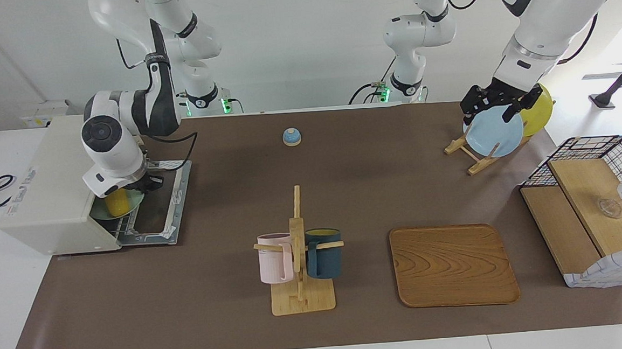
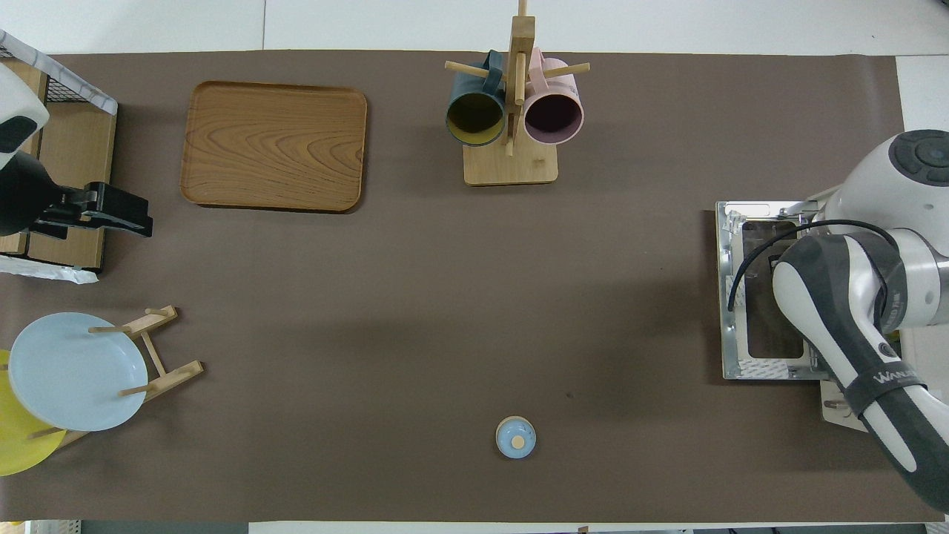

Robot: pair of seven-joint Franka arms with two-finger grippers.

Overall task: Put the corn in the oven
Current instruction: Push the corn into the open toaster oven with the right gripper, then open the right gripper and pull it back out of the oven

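Observation:
The off-white oven point(image 1: 48, 201) stands at the right arm's end of the table with its door point(image 1: 170, 204) folded down flat. The yellow corn point(image 1: 117, 203) stands on a green plate point(image 1: 100, 213) at the oven's mouth, on the wire rack. My right gripper point(image 1: 131, 190) is beside the corn, and its hand hides the corn's top. In the overhead view the right arm covers the corn and only the open door point(image 2: 764, 289) shows. My left gripper point(image 1: 491, 114) is open and empty, and waits in the air near the basket shelf.
A blue plate point(image 1: 494, 131) and a yellow plate point(image 1: 538, 109) stand in a wooden rack. A mug tree point(image 1: 298, 251) holds a pink and a dark blue mug. There is also a wooden tray point(image 1: 451, 265), a basket shelf point(image 1: 594, 206) and a small blue bell point(image 1: 291, 137).

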